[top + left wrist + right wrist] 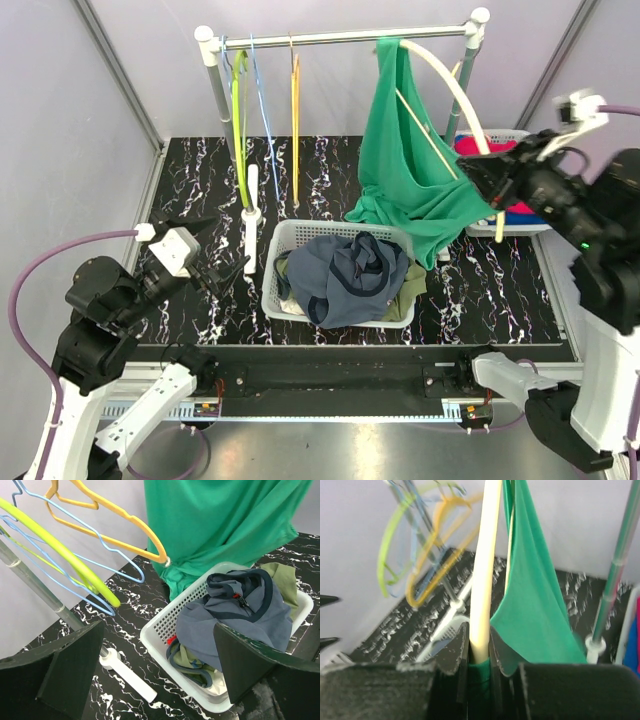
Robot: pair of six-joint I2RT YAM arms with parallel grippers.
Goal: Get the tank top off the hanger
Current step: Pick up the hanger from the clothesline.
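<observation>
**Now: Slipping the Tank Top Off the Hanger**

Currently the right fingers (480, 180) are clamped on the lower arm of the cream hanger (452, 82). The right wrist view shows a fold of green cloth pinched in the same grip. The left fingers (70, 665) stand wide apart and hold nothing.

Procedure, as judged from this position:

1. Use the clamped grip as an anchor only. Hold the hanger firm so that it does not swing.
2. Bring the left fingers up to the loose hem and take cloth alone, not the hanger.
3. Draw the strap along the hanger arm toward its free end, never across it. A sideways pull is likely to drag the whole hanger.
4. Expect the pinched fold to resist. The right grip probably has to shift onto bare hanger before the cloth can slide.

Position of the tank top (410, 170): it hangs on the hanger, rising above and beyond the right fingers and touching them at the pinched fold. Its loose hem drapes just below them and to their left. From the left fingers it lies ahead and above, well apart, past the basket (300, 226) of clothes that sits just ahead of them.
</observation>
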